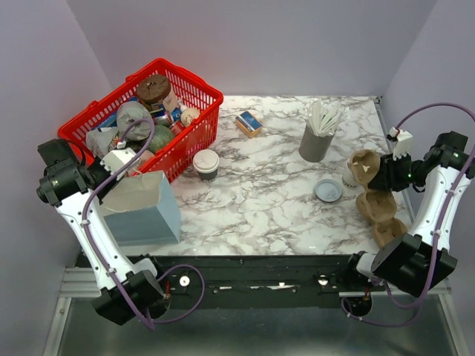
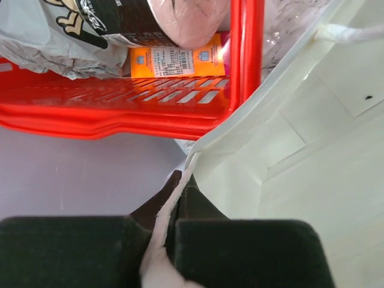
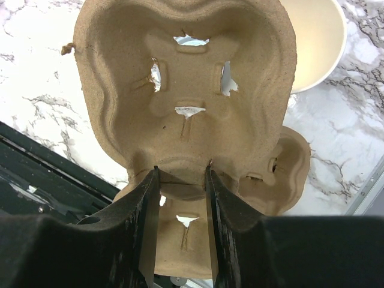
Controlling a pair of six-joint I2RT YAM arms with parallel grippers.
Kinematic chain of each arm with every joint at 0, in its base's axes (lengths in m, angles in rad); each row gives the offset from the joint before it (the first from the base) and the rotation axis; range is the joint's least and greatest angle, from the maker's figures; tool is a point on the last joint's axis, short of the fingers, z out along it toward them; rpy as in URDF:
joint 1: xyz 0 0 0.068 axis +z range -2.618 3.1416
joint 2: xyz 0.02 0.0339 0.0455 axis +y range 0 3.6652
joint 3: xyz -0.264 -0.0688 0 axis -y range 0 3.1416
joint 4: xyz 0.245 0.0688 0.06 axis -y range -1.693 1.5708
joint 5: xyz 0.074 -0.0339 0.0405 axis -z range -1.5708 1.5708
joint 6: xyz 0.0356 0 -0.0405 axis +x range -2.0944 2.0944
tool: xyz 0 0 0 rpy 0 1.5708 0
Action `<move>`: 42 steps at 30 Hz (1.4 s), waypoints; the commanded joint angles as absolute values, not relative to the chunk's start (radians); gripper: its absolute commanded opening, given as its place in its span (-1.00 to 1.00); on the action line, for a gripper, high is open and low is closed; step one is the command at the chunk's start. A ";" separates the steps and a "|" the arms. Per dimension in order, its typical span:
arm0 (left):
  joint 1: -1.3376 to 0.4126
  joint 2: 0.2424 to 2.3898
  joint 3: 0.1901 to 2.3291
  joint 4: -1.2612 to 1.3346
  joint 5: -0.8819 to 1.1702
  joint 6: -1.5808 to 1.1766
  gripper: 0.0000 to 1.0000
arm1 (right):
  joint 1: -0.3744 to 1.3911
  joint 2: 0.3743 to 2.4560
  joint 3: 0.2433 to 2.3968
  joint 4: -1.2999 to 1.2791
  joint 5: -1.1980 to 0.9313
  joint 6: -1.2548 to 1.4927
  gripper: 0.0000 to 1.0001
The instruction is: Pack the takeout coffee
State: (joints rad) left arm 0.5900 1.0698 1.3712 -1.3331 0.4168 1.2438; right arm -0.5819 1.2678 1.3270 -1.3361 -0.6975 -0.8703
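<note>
**Both claws clamped, the coffee standing free**

Only the overhead view shows the takeout coffee [image 1: 205, 164] — dark body, round white lid, upright on the marble table [image 1: 267, 208]. It stands just off the 4 o'clock corner of the red plastic basket [image 1: 194, 132], apart from both arms.

The left wrist view gives what the overhead hides. The left gripper [image 2: 178, 187] is pinched tight on the thin rim of a pale paper bag [image 2: 312, 156]. The basket's slotted wall and an orange-labelled packet [image 2: 177, 62] sit at 12 o'clock. The left arm is folded, elbow out, at the table's 9 o'clock edge.

The right arm reaches in from 3 o'clock with its wrist turned inward. The right gripper [image 3: 180, 174] grasps the edge of a moulded brown pulp cup carrier [image 3: 186, 78] — rough, lobed, slit at its centre. Another carrier [image 3: 282, 174] lies beneath, and a lidless cream paper cup [image 3: 318, 42] shows at 1 o'clock.
</note>
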 commanded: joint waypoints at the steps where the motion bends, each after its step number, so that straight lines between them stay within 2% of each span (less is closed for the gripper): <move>1: 0.559 1.040 1.355 -1.523 0.474 1.163 -1.00 | -0.578 1.246 1.315 -1.396 -0.732 -0.896 -0.99; 7: 0.401 0.996 1.333 -1.525 0.619 1.007 -1.00 | -0.578 1.243 1.313 -1.408 -0.755 -0.917 -0.99; 8: 0.308 0.979 1.330 -1.523 0.649 0.980 -1.00 | -0.578 1.241 1.315 -1.408 -0.758 -0.917 -0.99; 12: 0.112 0.971 1.301 -1.517 0.773 0.813 -1.00 | -0.578 1.238 1.325 -1.434 -0.798 -0.942 -0.99; 21: 0.035 1.066 1.377 -1.500 0.922 0.758 -1.00 | -0.578 1.186 1.339 -1.479 -0.860 -0.977 -0.99; 24: 0.003 1.103 1.403 -1.382 0.942 0.663 -1.00 | -0.578 1.189 1.391 -1.500 -0.894 -0.977 -0.99; 28: -0.126 1.152 1.425 -1.156 0.873 0.417 -1.00 | -0.578 1.200 1.502 -1.522 -0.949 -0.951 -0.99; 32: -0.233 1.254 1.485 -1.051 0.786 0.295 -1.00 | -0.574 1.210 1.650 -1.525 -1.018 -0.897 -0.99; 37: -0.354 1.360 1.622 -1.017 0.626 0.313 -1.00 | -0.539 1.227 1.814 -1.522 -1.138 -0.847 -0.99; 42: -0.396 1.514 1.802 -1.095 0.545 0.402 -1.00 | -0.387 1.224 1.876 -1.387 -1.154 -0.717 -0.99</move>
